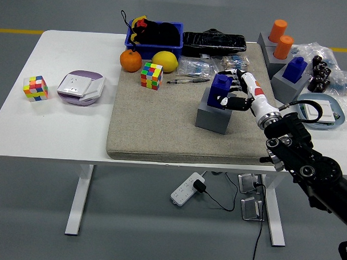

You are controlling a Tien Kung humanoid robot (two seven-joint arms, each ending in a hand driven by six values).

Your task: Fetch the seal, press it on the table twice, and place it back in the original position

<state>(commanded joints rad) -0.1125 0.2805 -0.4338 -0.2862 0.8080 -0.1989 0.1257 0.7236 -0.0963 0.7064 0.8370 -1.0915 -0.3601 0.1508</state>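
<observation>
The right hand (236,93) is pinching the blue seal (220,89) between thumb and fingers, just above its grey base (214,115), on the beige mat.

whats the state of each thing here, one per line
blue seal: upright on its grey base, gripped
right hand: fingers closed around the seal
grey base: on the beige mat
blue bin: filled with dark items
pen: lying flat on the mat
</observation>
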